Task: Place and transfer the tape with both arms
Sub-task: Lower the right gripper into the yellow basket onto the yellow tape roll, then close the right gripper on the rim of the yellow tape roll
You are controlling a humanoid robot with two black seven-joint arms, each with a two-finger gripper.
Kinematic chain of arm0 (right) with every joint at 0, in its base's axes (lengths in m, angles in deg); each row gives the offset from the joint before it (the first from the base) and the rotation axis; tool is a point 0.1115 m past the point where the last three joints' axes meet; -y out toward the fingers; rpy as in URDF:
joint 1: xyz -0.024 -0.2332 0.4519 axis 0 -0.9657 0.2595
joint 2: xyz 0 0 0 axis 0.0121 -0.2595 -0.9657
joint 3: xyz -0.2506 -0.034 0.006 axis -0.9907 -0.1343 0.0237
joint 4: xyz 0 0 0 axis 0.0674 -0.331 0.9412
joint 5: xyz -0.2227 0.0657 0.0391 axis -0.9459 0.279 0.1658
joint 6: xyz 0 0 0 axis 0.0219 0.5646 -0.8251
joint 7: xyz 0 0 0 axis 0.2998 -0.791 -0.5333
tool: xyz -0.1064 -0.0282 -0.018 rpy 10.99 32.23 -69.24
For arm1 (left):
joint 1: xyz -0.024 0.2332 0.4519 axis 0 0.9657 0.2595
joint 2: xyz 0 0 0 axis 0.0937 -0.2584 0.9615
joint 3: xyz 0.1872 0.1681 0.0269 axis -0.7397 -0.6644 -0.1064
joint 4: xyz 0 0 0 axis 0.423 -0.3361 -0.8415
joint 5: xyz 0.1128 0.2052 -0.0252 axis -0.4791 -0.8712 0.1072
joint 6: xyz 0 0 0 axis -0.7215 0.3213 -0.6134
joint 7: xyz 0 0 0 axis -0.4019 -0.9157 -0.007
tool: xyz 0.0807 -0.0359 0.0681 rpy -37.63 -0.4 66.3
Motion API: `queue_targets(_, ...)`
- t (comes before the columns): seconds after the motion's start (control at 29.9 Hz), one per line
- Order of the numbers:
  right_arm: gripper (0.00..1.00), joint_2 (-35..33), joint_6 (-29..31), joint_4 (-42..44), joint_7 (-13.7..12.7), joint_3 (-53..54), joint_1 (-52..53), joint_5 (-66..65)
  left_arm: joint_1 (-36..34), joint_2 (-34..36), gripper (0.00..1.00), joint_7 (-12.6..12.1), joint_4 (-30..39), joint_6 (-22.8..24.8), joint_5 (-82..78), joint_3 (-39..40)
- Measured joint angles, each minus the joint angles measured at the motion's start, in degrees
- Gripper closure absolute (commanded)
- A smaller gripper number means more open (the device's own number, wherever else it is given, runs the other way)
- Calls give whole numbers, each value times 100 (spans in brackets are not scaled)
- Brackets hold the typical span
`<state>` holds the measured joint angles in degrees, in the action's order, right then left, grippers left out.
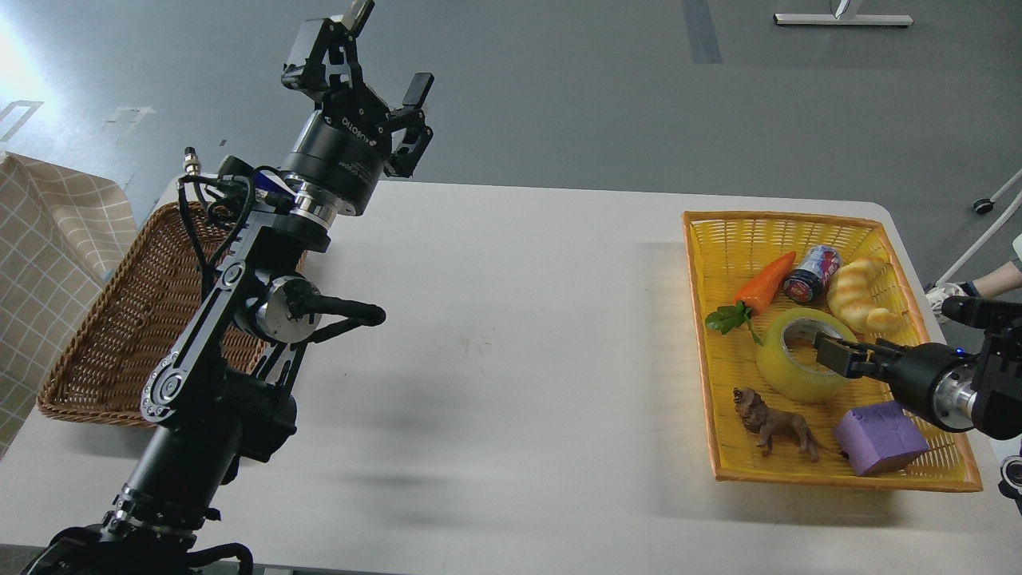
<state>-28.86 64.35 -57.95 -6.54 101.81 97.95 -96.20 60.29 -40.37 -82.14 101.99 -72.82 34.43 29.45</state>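
Tape (pixel 801 353): translucent yellow roll with pale inner core, lying tilted in the yellow basket (pixel 722 399), roughly mid-basket, core opening facing up and toward the far side.
Right gripper (pixel 830 353): reaching in from the right edge, tip at the roll's right rim, one dark finger over the core opening; fingers not separable from this angle, so cannot tell whether spread or clamped.
Left gripper (pixel 363 60): raised high above the far-left part of the table, pointing up and away, fingers spread wide, nothing between them.
Left arm (pixel 239 319): black, jointed, silver discs, cables along it, rising from the lower-left corner over the table.
Yellow basket: rectangular, woven, on the right side of the table (pixel 519 359), near its right edge.
Carrot toy (pixel 766 283): orange with green leaves, just beyond the roll on its left.
Can (pixel 812 274): small, dark, lying between carrot and croissant toy (pixel 861 294).
Croissant toy: curved, yellow, far-right part of the basket, close to the roll.
Lion figurine (pixel 773 422): brown, standing in the near part of the basket, just in front of the roll.
Purple block (pixel 880 438): near-right corner of the basket, beside the lion.
Brown wicker basket (pixel 120 335): on the table's left edge, partly hidden behind the left arm.
Checked cloth (pixel 48 263): at far left, beside the brown basket.
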Motion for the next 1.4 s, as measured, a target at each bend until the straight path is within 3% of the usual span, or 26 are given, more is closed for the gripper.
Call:
queue_targets(0.13, 31, -37, 0, 24, -5, 0, 10, -10, 1, -5, 2, 0, -8, 0, 0, 3)
queue_targets(0.27, 22, -49, 0, 87, -6, -10, 10, -17, 7, -23, 2, 0, -8, 0, 0, 3)
queue_targets(1.1, 20, 286, 0, 497, -90, -86, 135, -312, 9, 4, 2, -1, 0, -1, 0, -7)
queue_targets(1.17, 25, 315, 0, 515, -102, -124, 162, -316, 20, 8, 2, -1, 0, -1, 0, -10)
queue_targets(1.3, 48, 423, 0, 568, -171, -153, 181, -399, 24, -4, 2, -1, 0, -1, 0, -12)
queue_targets(1.4, 65, 455, 0, 600, -374, -154, 181, -449, 25, -11, 2, 7, 1, -1, 0, -12)
